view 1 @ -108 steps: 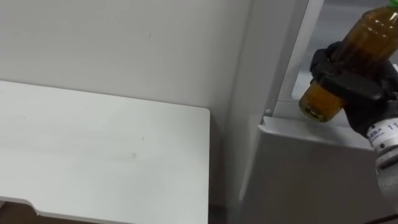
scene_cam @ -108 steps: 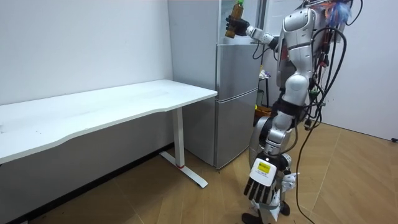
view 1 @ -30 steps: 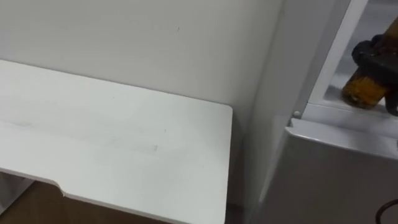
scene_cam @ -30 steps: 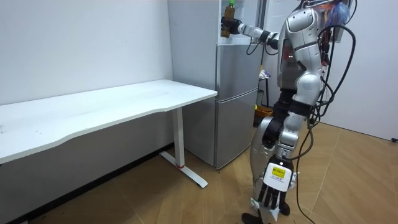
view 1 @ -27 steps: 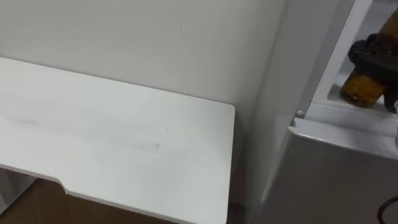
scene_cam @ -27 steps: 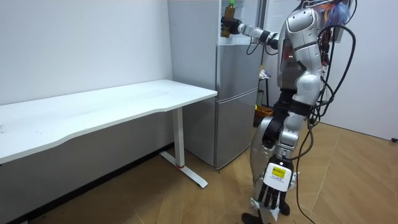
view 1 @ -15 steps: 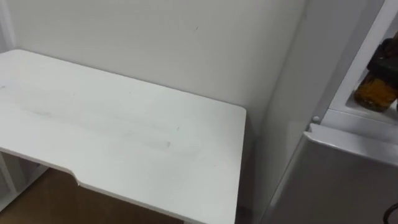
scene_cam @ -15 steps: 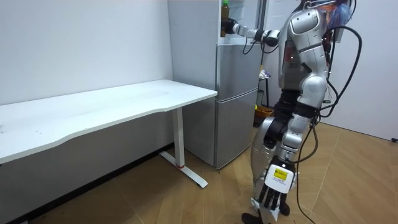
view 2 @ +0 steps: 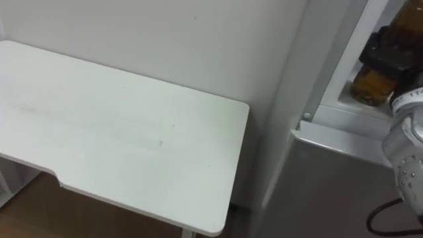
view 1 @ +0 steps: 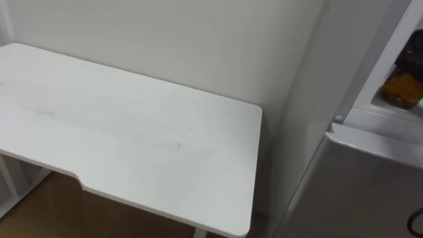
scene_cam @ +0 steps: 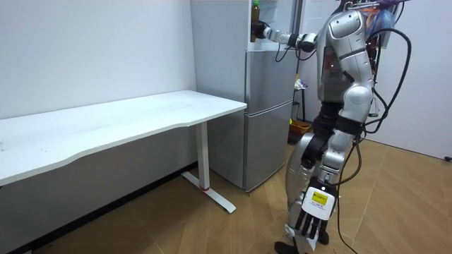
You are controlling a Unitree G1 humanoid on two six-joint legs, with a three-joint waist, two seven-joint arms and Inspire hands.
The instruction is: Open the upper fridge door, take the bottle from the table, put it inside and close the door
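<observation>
While standing before the fridge [scene_cam: 268,106], reaches the right hand [view 2: 385,56] into the open upper compartment [view 2: 338,109]. Clasps the bottle [view 2: 367,86] with curled fingers, leaving its amber base poking out just below the hand, low over the compartment floor; cannot tell whether touching. Lets the left hand [scene_cam: 311,220] dangle far below, fingers relaxed, holding nothing. Has the white table [view 1: 132,132] well to the left of the right hand.
</observation>
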